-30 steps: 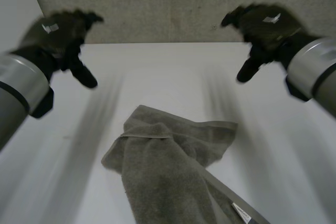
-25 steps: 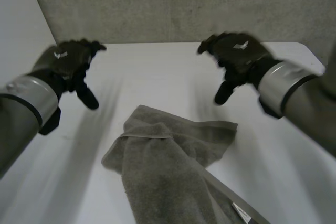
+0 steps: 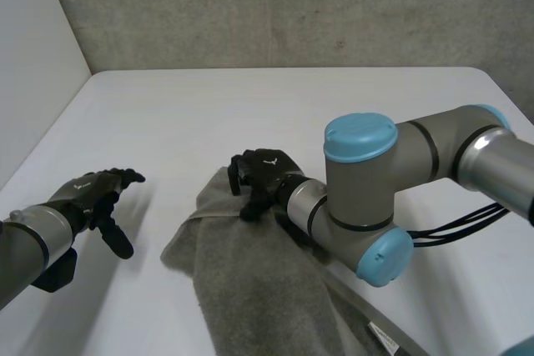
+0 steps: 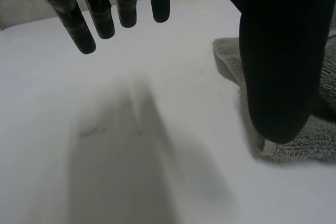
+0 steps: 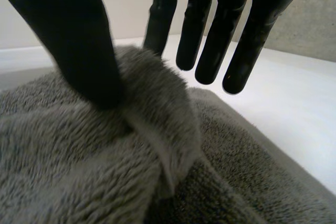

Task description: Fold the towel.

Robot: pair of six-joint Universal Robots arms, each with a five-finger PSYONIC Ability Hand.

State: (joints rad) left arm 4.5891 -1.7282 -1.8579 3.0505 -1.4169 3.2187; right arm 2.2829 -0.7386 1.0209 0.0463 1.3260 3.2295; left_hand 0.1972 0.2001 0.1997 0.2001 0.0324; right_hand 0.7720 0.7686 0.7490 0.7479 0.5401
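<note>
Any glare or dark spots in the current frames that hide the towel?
Head view: the table is evenly lit, no glare; the right arm covers part of the towel. Left wrist view: the black thumb of the left hand blocks some of the towel's edge. Right wrist view: the right hand is a dark outline against the pale table; the towel under it is well lit.

A grey-brown terry towel [image 3: 250, 281] lies crumpled on the white table [image 3: 250, 114], in the lower middle of the frame and running off its bottom edge. Its upper part is bunched and folded over itself, with a flat hem band crossing the folds. A small white label [image 3: 385, 338] shows at lower right.
</note>
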